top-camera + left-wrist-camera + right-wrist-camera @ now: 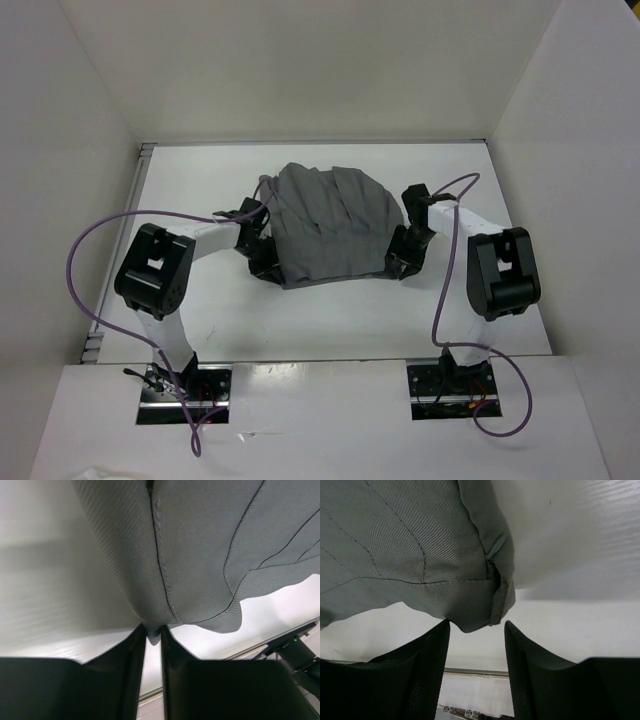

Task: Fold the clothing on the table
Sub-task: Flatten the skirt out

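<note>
Two end effectors sat at the near corners of the clothing (330,225), one on each side. My left end effector (152,629) was drawn almost closed, its jaws only a narrow slit apart, with a seamed corner of the grey cloth nipped between the tips. My right end effector (476,624) stood open, jaws well apart, and the other corner hung just at their tips without being gripped. Outward from there, the clothing lay as a wrinkled, rounded heap on the white desk (350,325), around the middle and toward the far side, its near edge fairly straight between the two arms. I saw no crisp, finished fold in it. I judged the task to be at an early stage: one corner taken, the second not yet, and the lifting, folding over and flattening all left to do.
</note>
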You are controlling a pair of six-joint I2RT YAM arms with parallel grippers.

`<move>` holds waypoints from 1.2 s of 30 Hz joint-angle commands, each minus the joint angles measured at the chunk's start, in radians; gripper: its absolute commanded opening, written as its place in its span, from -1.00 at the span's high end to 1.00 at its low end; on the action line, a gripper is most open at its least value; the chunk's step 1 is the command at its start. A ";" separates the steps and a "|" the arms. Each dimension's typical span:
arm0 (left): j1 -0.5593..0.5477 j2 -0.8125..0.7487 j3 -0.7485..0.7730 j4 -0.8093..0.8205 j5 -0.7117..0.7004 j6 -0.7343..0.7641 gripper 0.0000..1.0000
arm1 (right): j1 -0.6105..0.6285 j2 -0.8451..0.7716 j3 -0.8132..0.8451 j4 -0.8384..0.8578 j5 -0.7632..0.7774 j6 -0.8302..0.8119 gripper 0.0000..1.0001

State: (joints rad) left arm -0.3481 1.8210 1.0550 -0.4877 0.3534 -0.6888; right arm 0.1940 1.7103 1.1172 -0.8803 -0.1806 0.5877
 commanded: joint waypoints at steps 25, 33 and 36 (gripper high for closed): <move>-0.028 -0.011 0.013 -0.052 -0.168 0.043 1.00 | -0.034 0.032 0.168 0.029 0.155 0.023 -0.12; -0.019 -0.002 0.013 -0.052 -0.168 0.043 1.00 | -0.034 0.087 0.129 0.046 0.155 0.012 -0.12; -0.019 -0.002 0.013 -0.052 -0.168 0.043 1.00 | -0.034 0.118 0.110 0.064 0.155 0.012 -0.12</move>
State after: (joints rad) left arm -0.3763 1.8107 1.0698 -0.5003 0.2737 -0.6815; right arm 0.1635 1.8011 1.2430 -0.8467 -0.0406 0.6079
